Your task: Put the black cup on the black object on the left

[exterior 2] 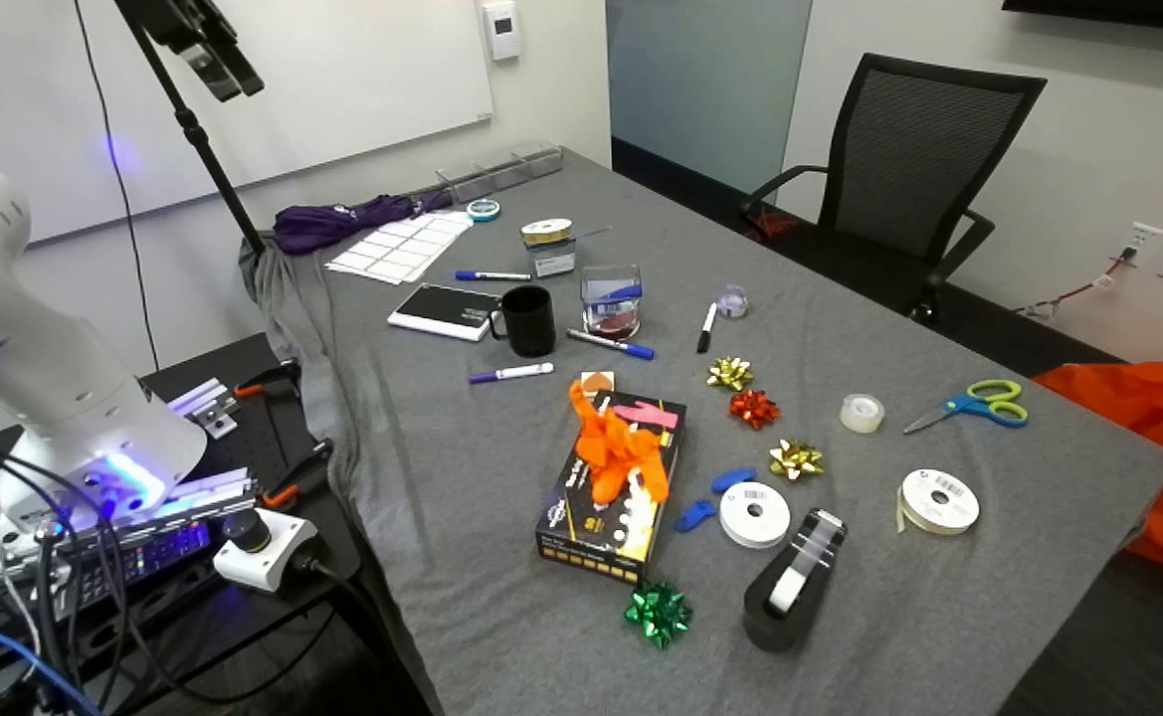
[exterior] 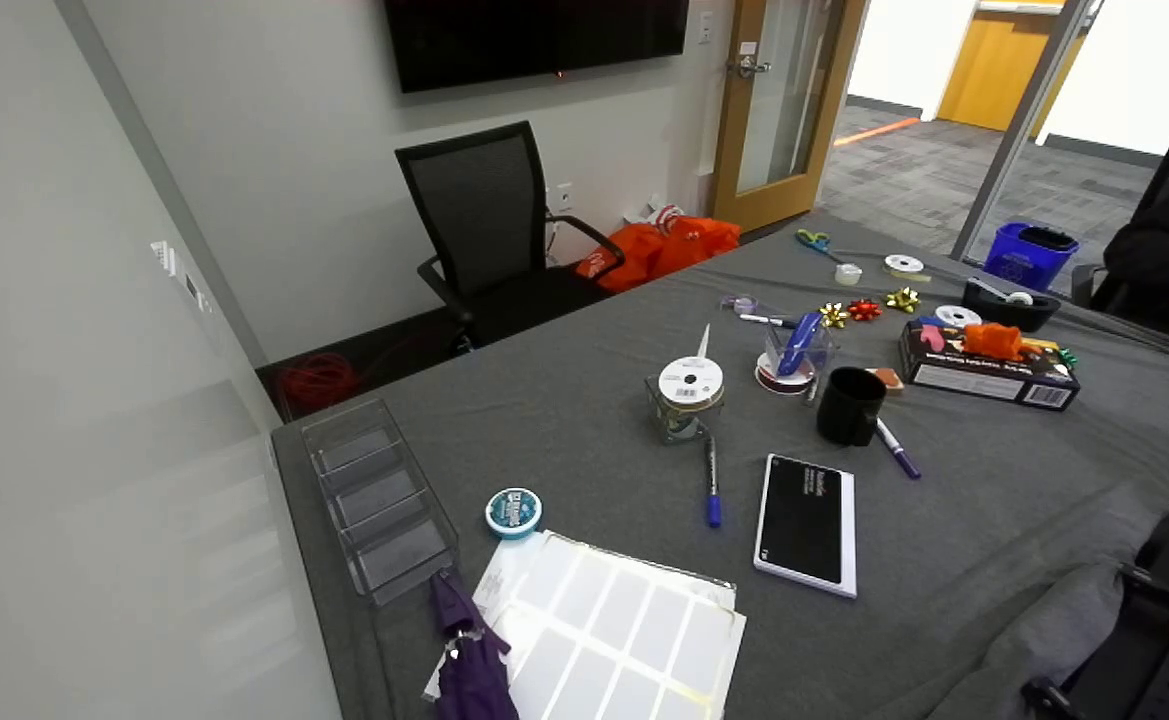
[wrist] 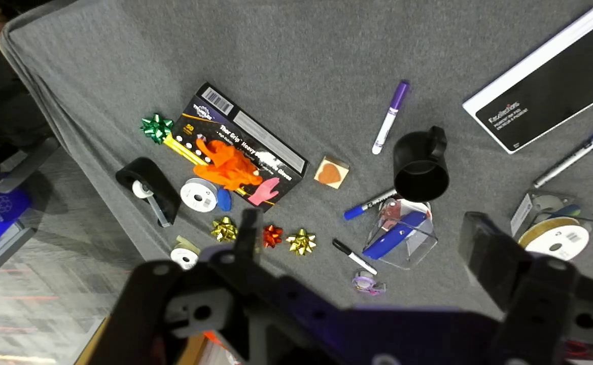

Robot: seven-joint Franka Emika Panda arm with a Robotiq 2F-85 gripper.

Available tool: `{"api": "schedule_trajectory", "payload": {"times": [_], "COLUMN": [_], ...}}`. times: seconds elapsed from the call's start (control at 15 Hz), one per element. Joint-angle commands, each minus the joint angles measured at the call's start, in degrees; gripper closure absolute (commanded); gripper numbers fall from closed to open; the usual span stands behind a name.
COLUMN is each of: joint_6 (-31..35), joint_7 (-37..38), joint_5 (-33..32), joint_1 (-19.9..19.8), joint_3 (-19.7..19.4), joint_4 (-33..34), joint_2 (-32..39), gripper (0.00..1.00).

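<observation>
“Grey cloth (wrist: 296,56) spreads across the wrist view; from its left, what should we mind?”

“Left of centre lies the glove box (wrist: 248,139) with an orange glove (wrist: 228,165) on it, which we can pass over. At the lower middle the gripper (wrist: 362,218) has its jaws spread wide, holding nothing, so we judge the step in hand to be the approach to the grasp”

“And then the crowded bit?”

“Yes, the blue marker (wrist: 369,205) and, just beside it, the clear box (wrist: 403,238), close below our target. Right of centre stands the black cup (wrist: 418,165), upright on the cloth, handle toward the top of the frame. We would do well to centre over its mouth, turn so the jaws meet bare wall rather than handle, and come straight down, since a slanted path could nudge the box”

“Last, the far right?”

“Upper right lies the black pad (wrist: 555,88), flat, apart from the cup with cloth between; in an exterior view the pad (exterior 2: 447,308) sits left of the cup, which fits the task. With a firm squeeze made, we should lift well above its edge, settle the base level on the middle of the dark top, and let go only once it rests steady”
</observation>
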Motion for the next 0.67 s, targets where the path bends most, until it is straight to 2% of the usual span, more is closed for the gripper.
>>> {"api": "schedule_trajectory", "payload": {"times": [0.0,0.27,0.6], "joint_6": [4.5,11.3,15.0], "joint_7": [7.0,15.6,21.3], "joint_5": [1.9,4.2,5.6], "joint_1": [-0.5,-1.0,-1.0], "joint_3": [1.6,4.3,5.7], "joint_4": [0.0,-0.1,1.7], "joint_2": [4.5,11.6,22.4], "gripper": [0.0,0.0,0.0]}}
